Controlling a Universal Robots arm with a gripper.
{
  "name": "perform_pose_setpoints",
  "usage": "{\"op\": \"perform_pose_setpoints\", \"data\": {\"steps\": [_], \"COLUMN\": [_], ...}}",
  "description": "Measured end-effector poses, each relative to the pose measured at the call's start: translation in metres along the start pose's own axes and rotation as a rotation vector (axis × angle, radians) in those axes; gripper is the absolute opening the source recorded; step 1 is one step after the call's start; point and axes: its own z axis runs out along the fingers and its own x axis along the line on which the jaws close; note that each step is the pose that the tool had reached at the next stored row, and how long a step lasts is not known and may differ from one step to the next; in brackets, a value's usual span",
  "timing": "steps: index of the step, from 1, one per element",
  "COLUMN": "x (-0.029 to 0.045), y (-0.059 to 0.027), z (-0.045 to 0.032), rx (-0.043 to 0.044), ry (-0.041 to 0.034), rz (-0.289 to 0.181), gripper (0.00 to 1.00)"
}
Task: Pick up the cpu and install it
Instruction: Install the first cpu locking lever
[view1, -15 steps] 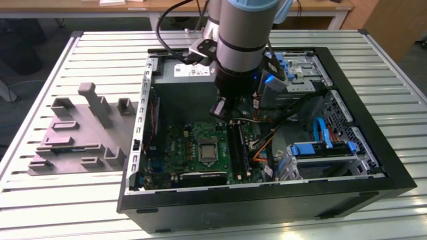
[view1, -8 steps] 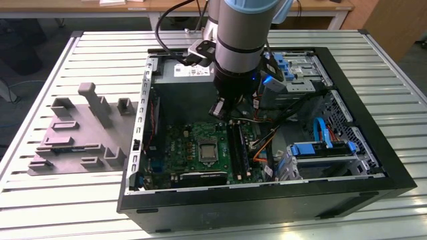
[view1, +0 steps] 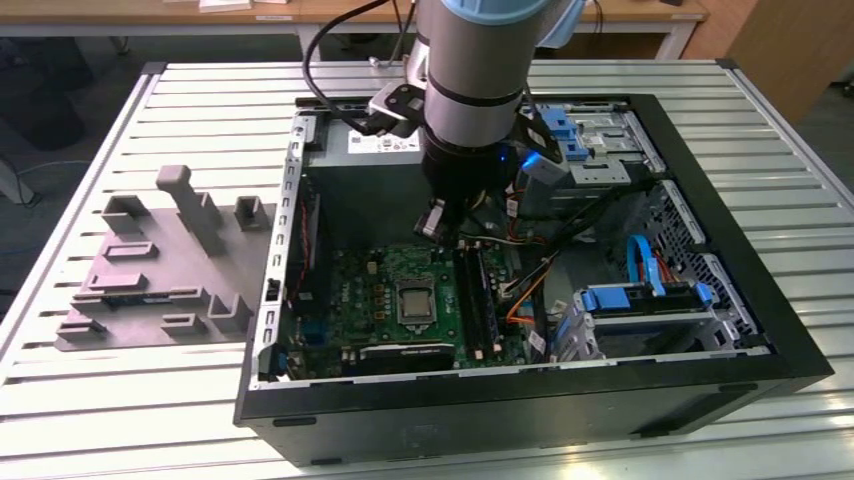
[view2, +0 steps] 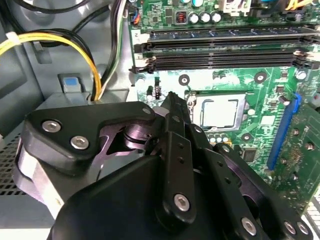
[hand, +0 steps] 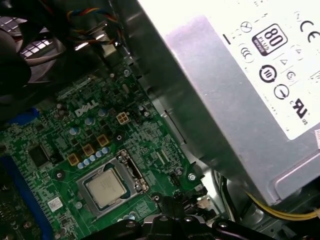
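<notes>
First wrist view: the cpu (hand: 106, 186) lies flat and square in the socket (hand: 134, 171), apparently seated; the gripper (hand: 176, 209) hangs just beside it with fingertips together, holding nothing, suggesting release after placement.

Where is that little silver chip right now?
The cpu lies in the silver-framed socket on the green circuit board inside the open computer case. In both wrist views the gripper is just beside the socket, not touching the chip.

Arm (view1: 467, 90) vertical (wrist down), pincer (view1: 447, 222) low.
</notes>
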Motion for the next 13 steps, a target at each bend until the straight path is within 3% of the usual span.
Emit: {"op": "perform_pose_setpoints", "data": {"steps": [13], "x": [0.0029], "y": [-0.0017], "z": [0.0], "rx": [0.0], "ry": [0.0009], "rz": [-0.02], "gripper": [0.11]}}
